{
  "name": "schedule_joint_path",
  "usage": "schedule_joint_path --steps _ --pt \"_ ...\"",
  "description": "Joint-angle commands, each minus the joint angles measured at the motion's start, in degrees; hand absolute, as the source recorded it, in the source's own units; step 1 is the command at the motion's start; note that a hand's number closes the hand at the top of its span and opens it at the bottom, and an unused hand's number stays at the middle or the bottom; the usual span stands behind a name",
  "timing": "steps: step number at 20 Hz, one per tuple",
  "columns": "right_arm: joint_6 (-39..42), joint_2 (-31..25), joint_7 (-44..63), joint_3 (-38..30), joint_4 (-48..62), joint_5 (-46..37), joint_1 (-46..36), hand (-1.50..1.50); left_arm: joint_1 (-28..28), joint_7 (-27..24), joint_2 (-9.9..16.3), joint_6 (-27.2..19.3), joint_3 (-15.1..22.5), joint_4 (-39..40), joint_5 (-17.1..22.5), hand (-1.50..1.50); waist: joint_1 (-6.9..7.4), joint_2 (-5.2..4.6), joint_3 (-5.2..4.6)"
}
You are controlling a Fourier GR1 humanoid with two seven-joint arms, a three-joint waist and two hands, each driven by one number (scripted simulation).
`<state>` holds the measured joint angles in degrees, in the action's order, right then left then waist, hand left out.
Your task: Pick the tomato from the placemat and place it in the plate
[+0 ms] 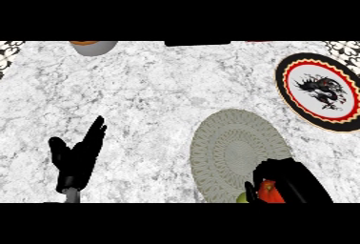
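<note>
The right hand (290, 180) is curling around the red tomato (269, 191) at the near edge of the grey placemat (235, 152); the plate (322, 91) is lying farther away to the right. The left hand (76, 155) is resting open.

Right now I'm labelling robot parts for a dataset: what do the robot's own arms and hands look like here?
Both hands are matte black, with slim fingers and a thumb. The left hand sits on a short grey cylindrical forearm stub at the view's lower edge. The right hand is the same black; its forearm is not visible. No cables or markings show.
</note>
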<state>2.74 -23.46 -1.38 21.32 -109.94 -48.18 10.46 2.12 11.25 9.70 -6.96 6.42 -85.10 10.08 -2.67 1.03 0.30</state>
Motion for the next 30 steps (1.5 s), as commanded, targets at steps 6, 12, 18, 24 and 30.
schedule_joint_path --steps 6,12,18,24,30 --pt "-10.2 4.2 0.8 -7.7 -19.7 8.2 13.5 1.5 1.0 -1.0 -1.7 0.1 1.7 3.0 -1.6 0.0 1.14 -0.83 -0.31" --pt "-10.5 5.9 -0.7 -21.4 -14.8 23.9 12.0 1.5 -1.4 3.6 -1.4 0.1 1.0 0.3 -0.7 0.0 2.06 -0.98 -0.24" --pt "-7.9 4.3 -5.4 -34.9 -2.8 39.3 2.3 1.5 -1.9 1.1 -2.1 0.4 0.5 3.0 -1.5 0.0 2.49 -1.09 -0.24" --pt "-12.7 1.2 -12.5 -40.7 19.7 35.1 -12.3 1.5 -1.8 0.8 -3.0 0.5 1.8 3.3 -3.0 0.0 3.42 -1.28 -0.22" --pt "-15.5 -3.2 -18.9 -43.9 42.9 34.3 -28.4 1.5 -0.1 -0.3 -2.6 3.0 1.7 3.3 -1.9 0.0 4.49 -1.5 -0.21"
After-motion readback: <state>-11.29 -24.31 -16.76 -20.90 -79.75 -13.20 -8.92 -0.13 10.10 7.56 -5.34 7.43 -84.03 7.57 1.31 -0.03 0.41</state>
